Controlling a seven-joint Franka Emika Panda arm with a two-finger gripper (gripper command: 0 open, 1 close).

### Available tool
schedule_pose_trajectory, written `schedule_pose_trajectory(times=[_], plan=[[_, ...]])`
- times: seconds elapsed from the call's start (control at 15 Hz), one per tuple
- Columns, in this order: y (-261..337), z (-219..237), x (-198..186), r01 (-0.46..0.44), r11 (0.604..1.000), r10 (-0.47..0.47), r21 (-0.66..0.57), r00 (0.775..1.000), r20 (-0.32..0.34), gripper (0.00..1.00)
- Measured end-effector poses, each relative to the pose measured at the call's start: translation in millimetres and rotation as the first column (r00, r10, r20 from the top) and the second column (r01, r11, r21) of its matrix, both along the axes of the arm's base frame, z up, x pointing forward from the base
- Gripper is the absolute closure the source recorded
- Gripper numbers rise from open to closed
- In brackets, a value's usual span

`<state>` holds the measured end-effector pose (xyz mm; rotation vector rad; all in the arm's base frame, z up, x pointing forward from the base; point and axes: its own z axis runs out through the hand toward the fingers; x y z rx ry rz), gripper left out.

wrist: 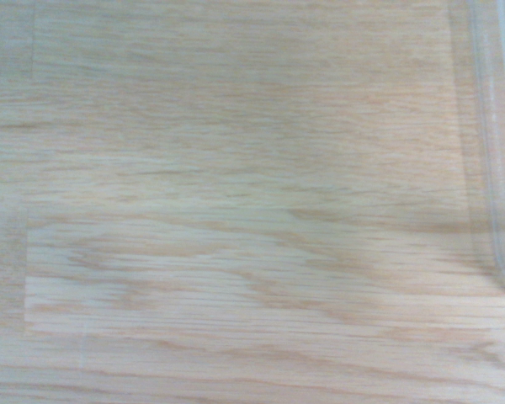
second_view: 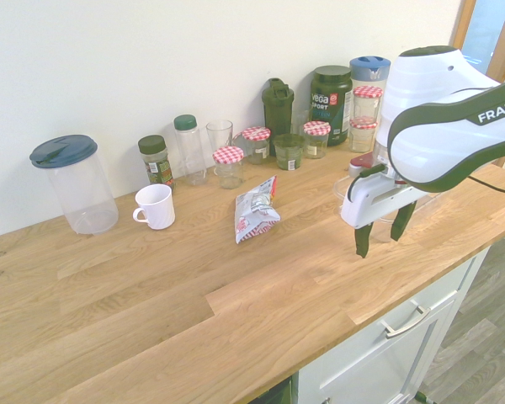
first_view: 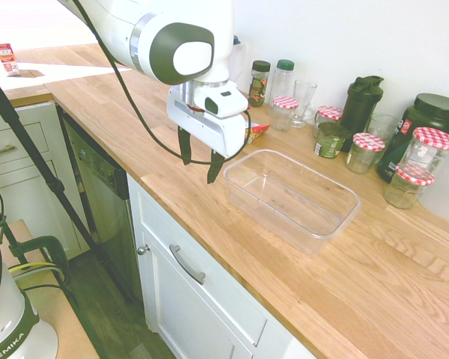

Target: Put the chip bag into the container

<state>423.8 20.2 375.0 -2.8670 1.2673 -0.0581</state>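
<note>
Hovering above the wooden tabletop, the gripper points straight down with its dark fingers spread open and nothing between them. It hangs just off one short end of the container, the big clear tub, which sits empty on the wood. In the wrist view you mostly get bare wood grain, with a rounded corner of the container along one edge.

The chip bag lies on the tabletop well apart from the gripper, crumpled, red-and-white stripes with silvery foil showing. From the first exterior view only a bit of it peeks out behind the arm. A white mug sits near the bag, and a row of jars with red-checked lids and bottles stands along the wall behind it. A tall clear canister with a dark blue lid is off at the far end.
</note>
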Motion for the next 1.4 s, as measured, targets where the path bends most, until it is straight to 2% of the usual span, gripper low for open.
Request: schedule_pose_trajectory(times=[0.33,0.73,1.07,1.4], plan=[[6,9,6,-0.017,1.0,0.017,0.003,1.0,0.016,0.0],[44,77,45,-0.043,0.999,0.041,0.015,0.995,0.096,0.0],[74,106,120,-0.035,0.998,0.028,0.059,0.993,0.111,0.0],[78,92,203,0.0,0.999,-0.004,0.052,0.996,0.085,0.0]])
